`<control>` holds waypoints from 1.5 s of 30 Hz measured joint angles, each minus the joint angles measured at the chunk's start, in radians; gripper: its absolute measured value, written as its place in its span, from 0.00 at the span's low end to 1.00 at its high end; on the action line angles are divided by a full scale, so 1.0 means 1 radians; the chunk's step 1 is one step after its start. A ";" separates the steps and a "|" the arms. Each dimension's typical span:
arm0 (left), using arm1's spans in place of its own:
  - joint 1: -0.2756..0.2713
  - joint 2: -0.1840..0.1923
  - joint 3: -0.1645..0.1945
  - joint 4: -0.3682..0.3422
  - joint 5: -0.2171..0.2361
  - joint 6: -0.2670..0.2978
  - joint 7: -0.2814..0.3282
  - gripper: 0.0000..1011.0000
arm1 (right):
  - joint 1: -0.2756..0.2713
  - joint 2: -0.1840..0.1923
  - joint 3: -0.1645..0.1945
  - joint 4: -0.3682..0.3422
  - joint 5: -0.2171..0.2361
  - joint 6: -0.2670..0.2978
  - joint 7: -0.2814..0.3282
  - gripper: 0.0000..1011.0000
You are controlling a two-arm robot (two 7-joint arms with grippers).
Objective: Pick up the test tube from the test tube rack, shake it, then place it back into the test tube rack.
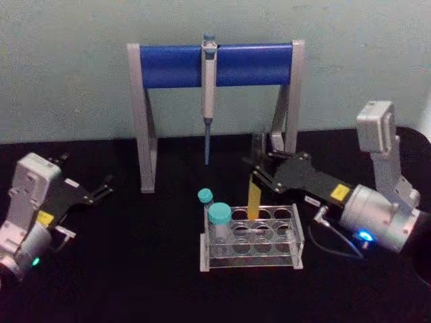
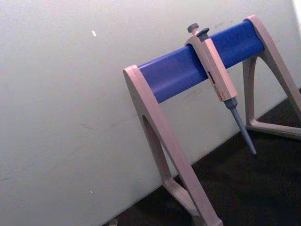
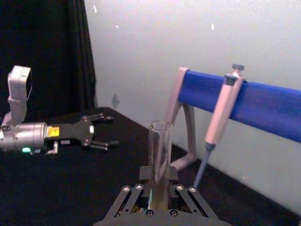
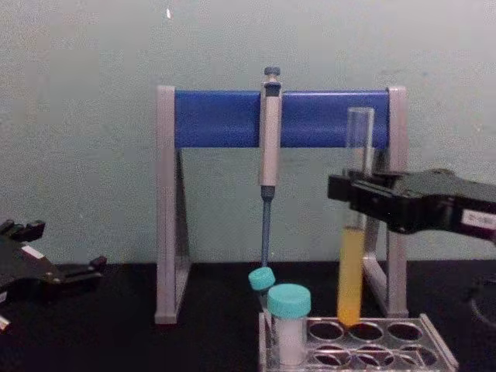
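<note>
While the right gripper (image 4: 355, 198) is clamping the test tube (image 4: 350, 267) upright, tip just over a back-row hole of the test tube rack (image 1: 250, 261), carrying it clear of the rack is looking like what's remaining; left gripper (image 3: 112, 130) is idling open-fingered, well left of it.

The black tabletop (image 1: 135, 269) runs back to a pale wall. At 12 o'clock, close to that wall, the grey-and-blue pipette stand (image 1: 145, 134) stands on its two grey legs, one foot toward 11, the other toward 1. The clear test tube rack (image 1: 249, 261) sits flat toward 5 o'clock of centre, apart from the stand.
</note>
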State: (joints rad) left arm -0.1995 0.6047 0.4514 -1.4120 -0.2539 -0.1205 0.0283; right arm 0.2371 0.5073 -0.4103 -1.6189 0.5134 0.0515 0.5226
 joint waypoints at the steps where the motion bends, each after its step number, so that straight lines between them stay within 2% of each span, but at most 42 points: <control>1: 0.000 0.000 0.000 0.000 0.000 0.000 0.000 1.00 | 0.009 -0.005 -0.004 0.009 0.000 -0.004 0.004 0.22; 3: 0.000 0.000 0.000 0.000 0.000 0.000 0.000 1.00 | 0.046 -0.028 -0.018 0.051 0.000 -0.020 0.015 0.22; 7: 0.000 0.000 0.000 0.000 0.000 0.000 0.000 1.00 | 0.085 -0.051 -0.028 0.101 -0.002 -0.034 0.018 0.22; 14: 0.000 0.000 0.000 0.000 0.000 0.000 0.000 1.00 | 0.122 -0.067 -0.027 0.154 -0.011 -0.051 0.008 0.22; 24: 0.000 0.000 0.000 0.000 0.000 0.000 0.000 1.00 | 0.113 -0.057 -0.006 0.148 -0.012 -0.054 -0.010 0.22; 39: 0.000 0.000 0.000 0.000 0.000 0.000 0.000 1.00 | 0.107 -0.058 0.000 0.138 -0.014 -0.052 -0.017 0.22; 45: 0.000 0.000 0.000 0.000 0.000 0.000 0.000 1.00 | 0.086 -0.044 0.016 0.116 -0.019 -0.046 -0.036 0.22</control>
State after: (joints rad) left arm -0.1995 0.6047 0.4514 -1.4120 -0.2539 -0.1205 0.0283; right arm 0.3230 0.4628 -0.3939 -1.5028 0.4947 0.0051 0.4871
